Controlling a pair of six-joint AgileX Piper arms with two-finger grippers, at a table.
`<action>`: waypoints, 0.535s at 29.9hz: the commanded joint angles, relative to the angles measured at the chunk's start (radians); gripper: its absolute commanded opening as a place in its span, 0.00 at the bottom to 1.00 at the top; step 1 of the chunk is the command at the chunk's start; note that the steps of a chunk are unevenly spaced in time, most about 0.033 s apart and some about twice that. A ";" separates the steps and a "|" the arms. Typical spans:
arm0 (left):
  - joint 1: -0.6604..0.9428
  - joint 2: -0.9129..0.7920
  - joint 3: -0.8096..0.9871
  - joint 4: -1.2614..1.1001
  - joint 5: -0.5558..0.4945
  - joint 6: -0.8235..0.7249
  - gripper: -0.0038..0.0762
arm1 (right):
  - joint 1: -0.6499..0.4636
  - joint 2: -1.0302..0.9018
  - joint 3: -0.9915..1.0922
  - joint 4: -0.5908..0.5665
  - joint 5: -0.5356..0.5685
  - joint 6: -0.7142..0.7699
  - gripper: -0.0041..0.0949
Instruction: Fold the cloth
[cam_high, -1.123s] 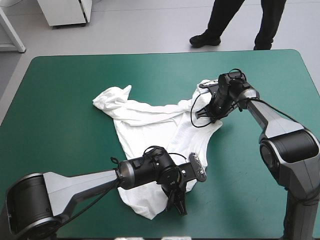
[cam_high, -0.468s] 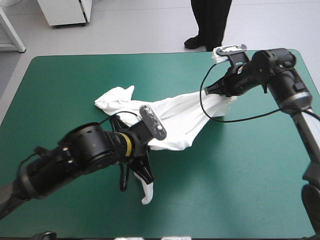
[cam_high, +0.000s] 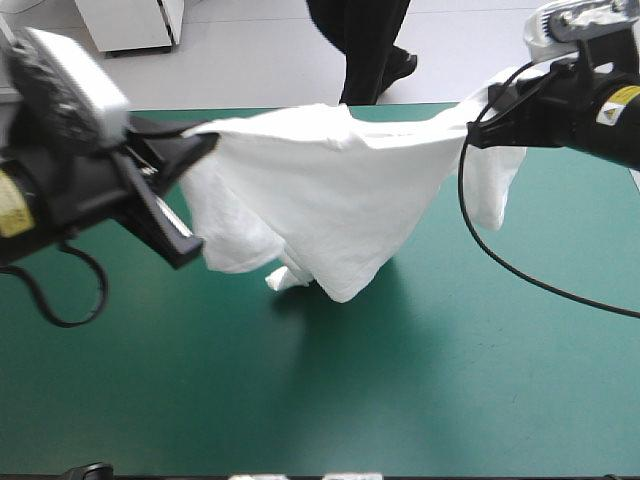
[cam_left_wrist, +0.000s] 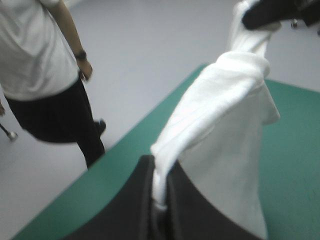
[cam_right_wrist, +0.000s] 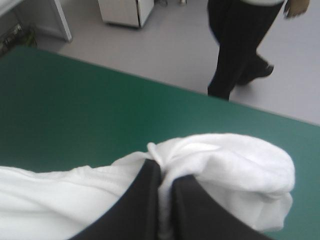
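The tabletop (cam_high: 430, 400) has a smooth teal-green cover that runs to its far edge. The T-shirt (cam_high: 330, 190) hangs over its middle. The lowest folds dip close to the cover; contact cannot be told. A shadow (cam_high: 320, 335) lies beneath them.
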 joint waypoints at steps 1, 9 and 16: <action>0.000 -0.023 -0.166 0.071 0.036 0.043 0.04 | -0.005 -0.040 -0.121 0.045 -0.101 -0.005 0.03; 0.000 -0.023 -0.354 0.069 -0.105 0.072 0.04 | -0.005 -0.056 -0.280 0.087 -0.154 -0.022 0.03; 0.000 -0.023 -0.363 -0.041 -0.137 0.084 0.04 | -0.005 -0.109 -0.311 0.140 -0.153 -0.045 0.03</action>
